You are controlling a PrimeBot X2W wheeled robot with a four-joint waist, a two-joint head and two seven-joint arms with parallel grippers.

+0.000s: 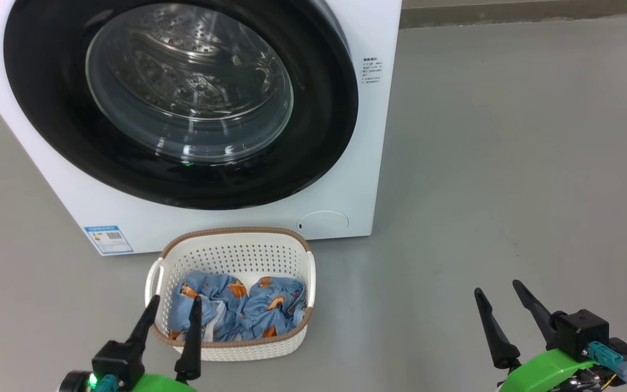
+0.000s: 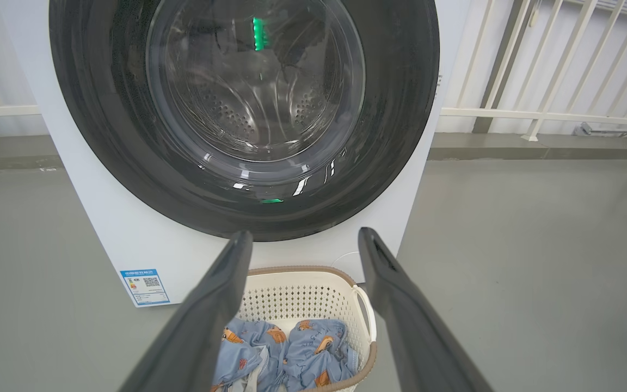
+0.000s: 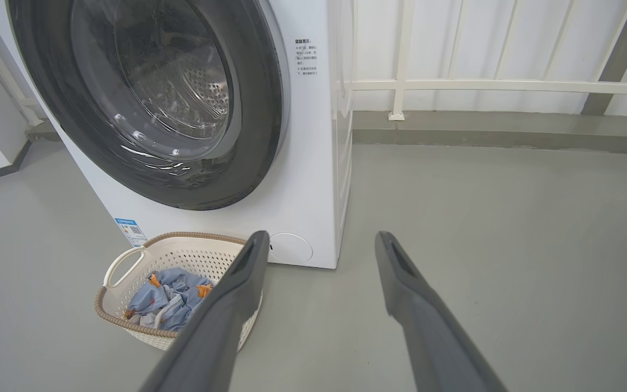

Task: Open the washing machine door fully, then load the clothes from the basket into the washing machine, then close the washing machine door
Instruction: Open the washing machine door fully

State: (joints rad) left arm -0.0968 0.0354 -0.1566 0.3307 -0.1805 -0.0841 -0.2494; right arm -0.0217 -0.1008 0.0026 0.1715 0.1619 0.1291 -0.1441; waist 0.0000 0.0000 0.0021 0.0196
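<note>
You see the washing machine (image 1: 346, 179) standing on the grey floor (image 1: 509, 163) near its far edge. The washing machine door (image 1: 47, 81) lies flat against its white front, steel drum showing through the glass, with a blue label (image 1: 108, 239) low on the left and a round flap (image 1: 323, 223) low on the right. The basket (image 1: 237, 231) sits on the floor just in front of the machine, the clothes (image 1: 248, 307) bunched in its bottom. Your left claw (image 1: 176, 298) hangs spread and empty over the basket's near left corner, and your right claw (image 1: 496, 287), also spread and empty, is well apart above bare floor.
</note>
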